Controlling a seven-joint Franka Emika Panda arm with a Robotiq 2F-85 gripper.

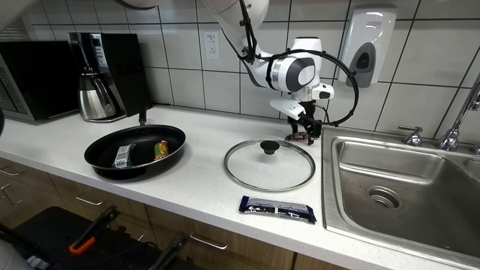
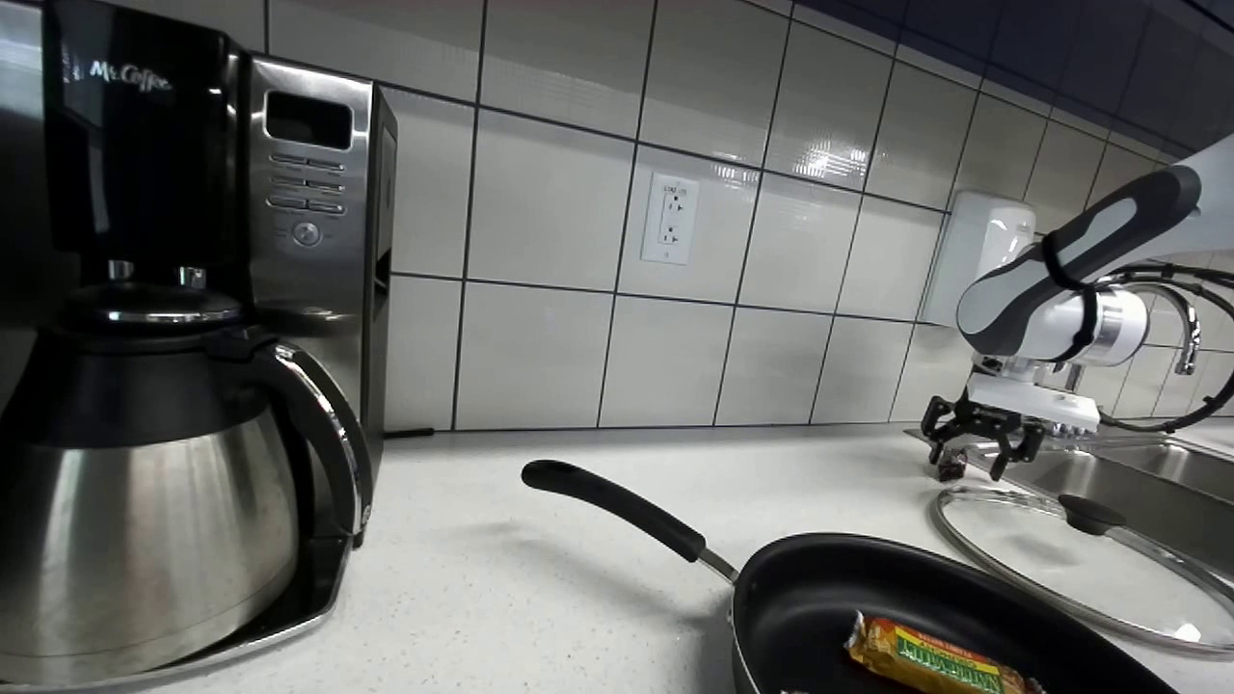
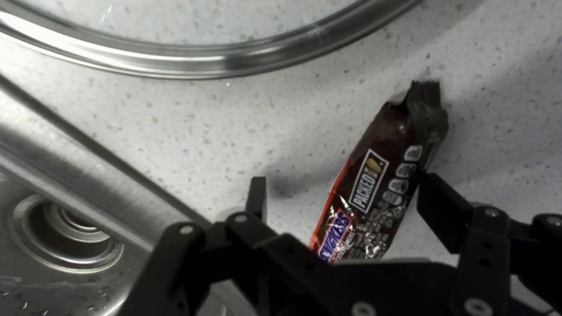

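"What's in the frying pan (image 1: 140,138)?"

"Two wrapped bars, left of centre in an exterior view: a green-and-white packet (image 1: 124,155) toward the pan's left side and an orange-yellow packet (image 1: 161,150) toward its right."

"And the glass lid (image 1: 258,168)?"

"Flat on the counter (image 1: 210,157), right of the middle of that frame, black knob (image 1: 270,146) up. A dark blue packet (image 1: 277,209) lies just below it in the picture."

"Where's the Snickers bar (image 3: 377,175)?"

"On the counter too, near the lid's rim; in the wrist view it slants across the space right of centre."

"Is the gripper (image 3: 342,193) pinching it?"

"No, the jaws are spread, with the bar between the fingers (image 3: 256,197). The finger on the frame's left stands apart from the wrapper; whether the other touches, I can't tell."

"Sink (image 1: 330,187) and carafe (image 1: 95,101)?"

"The sink fills the right of an exterior view, drain (image 1: 383,197) showing in its basin. The carafe sits in the coffee maker (image 1: 123,71) at upper left; its steel wall hides any contents."
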